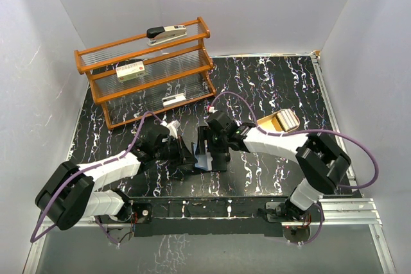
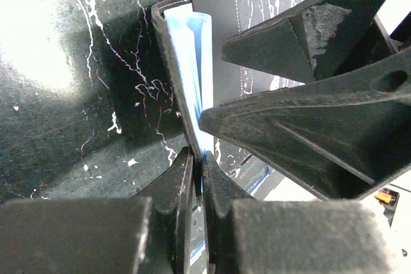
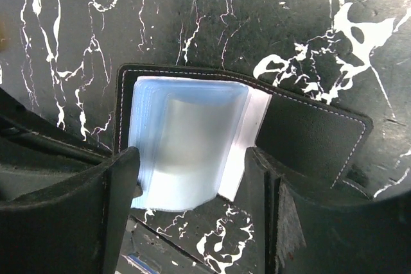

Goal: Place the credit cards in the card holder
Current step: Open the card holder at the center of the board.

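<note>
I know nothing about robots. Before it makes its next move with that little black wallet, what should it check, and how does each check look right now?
1. Card holder open: ok.
2. Clear pockets exposed and reachable: ok.
3. Left jaws shut on the holder's edge to steady it: ok.
4. Right jaws open, one on each side of the pockets: ok.
5. A card held ready to slide in: not ok, neither pair of jaws holds one.
6. Where the cards are: cannot tell, none shows clearly in any view.
</note>
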You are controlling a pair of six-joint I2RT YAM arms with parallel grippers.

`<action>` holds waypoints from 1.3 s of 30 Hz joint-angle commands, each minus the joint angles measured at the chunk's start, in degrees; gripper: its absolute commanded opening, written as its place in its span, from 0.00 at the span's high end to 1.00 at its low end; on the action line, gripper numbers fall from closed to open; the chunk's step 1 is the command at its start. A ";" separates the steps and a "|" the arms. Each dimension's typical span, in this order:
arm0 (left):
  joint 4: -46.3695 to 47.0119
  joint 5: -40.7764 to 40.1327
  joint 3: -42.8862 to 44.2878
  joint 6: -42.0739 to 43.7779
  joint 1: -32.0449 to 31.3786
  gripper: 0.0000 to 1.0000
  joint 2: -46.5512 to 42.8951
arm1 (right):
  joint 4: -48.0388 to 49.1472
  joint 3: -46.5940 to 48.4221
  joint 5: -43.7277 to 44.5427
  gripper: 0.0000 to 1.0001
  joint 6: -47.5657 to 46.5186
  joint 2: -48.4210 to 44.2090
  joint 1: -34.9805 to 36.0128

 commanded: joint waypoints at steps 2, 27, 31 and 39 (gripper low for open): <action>1.01 1.05 0.29 0.20 -0.05 1.00 -1.33 | 3.04 2.28 0.55 0.38 -0.45 2.77 0.27; 0.68 -0.44 1.00 0.65 -0.04 0.69 3.12 | 3.30 -0.01 2.54 0.39 -0.55 0.66 0.24; 0.33 -1.19 1.05 0.85 -0.05 0.70 4.01 | 2.31 0.41 3.28 0.37 -0.84 0.10 0.26; 1.62 -0.87 0.74 0.60 -0.05 0.63 4.06 | 2.31 0.15 3.70 0.37 -0.81 0.18 0.27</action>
